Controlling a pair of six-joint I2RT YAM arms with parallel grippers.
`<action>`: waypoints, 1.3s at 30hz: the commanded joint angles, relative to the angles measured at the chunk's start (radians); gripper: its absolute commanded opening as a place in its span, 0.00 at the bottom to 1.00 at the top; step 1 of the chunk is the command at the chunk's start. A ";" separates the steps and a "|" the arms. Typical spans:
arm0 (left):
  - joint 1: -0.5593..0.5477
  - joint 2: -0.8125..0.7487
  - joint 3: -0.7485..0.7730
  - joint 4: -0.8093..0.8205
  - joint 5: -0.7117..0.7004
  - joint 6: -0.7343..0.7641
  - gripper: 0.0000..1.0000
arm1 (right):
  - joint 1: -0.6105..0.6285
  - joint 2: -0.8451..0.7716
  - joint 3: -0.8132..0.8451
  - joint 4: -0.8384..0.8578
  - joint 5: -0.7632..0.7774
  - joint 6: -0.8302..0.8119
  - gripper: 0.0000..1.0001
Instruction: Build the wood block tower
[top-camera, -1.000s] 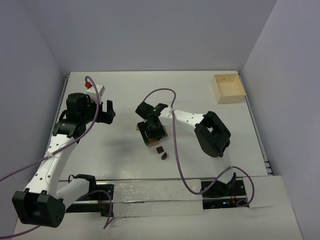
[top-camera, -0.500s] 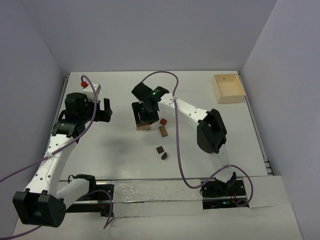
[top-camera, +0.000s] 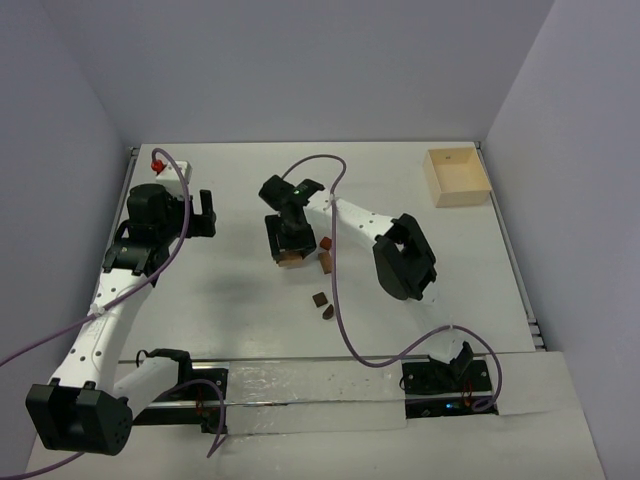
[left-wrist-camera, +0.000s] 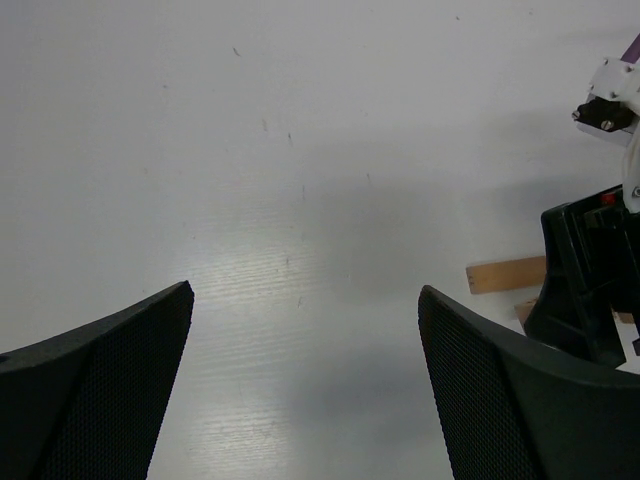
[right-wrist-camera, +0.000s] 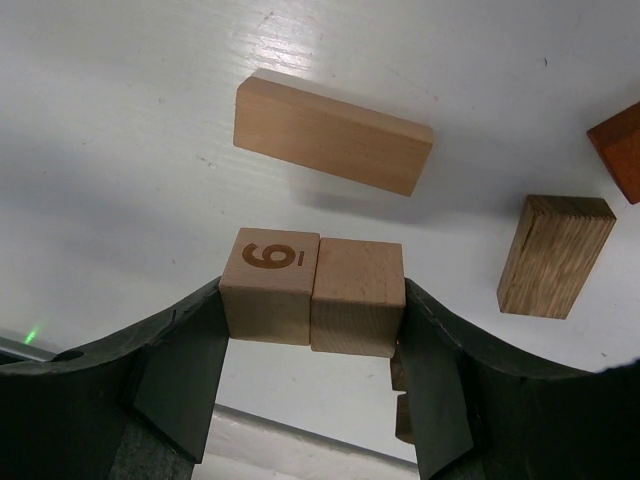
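My right fingers (right-wrist-camera: 175, 370) — gripping two pale cubes (right-wrist-camera: 312, 292), just carried up-frame to the long block (right-wrist-camera: 330, 132) for stacking; left fingers (left-wrist-camera: 500, 400) spread, empty.

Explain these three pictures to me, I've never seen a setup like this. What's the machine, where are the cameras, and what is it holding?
These are two white robot arms bolted to the near edge of a table. The wide picture looks down from above and behind them. The other two come from a small camera on each wrist, so each shows its own claw's black fingers. The left claw is open and holds nothing. The right claw grips two pale cubes side by side, one marked with a numeral, close to a long tan block lying flat. Nearby lie a brown block, a reddish block and two tiny dark pieces. A pale open box sits in the far right corner.
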 joint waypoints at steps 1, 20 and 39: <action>0.009 -0.006 0.021 0.053 -0.042 -0.022 0.99 | -0.007 0.007 0.098 -0.016 0.039 0.024 0.00; 0.009 0.001 0.009 0.073 -0.074 -0.030 0.99 | -0.033 0.068 0.133 -0.008 0.055 0.056 0.00; 0.009 0.004 0.004 0.080 -0.069 -0.037 0.99 | -0.030 0.102 0.176 0.003 0.084 0.067 0.00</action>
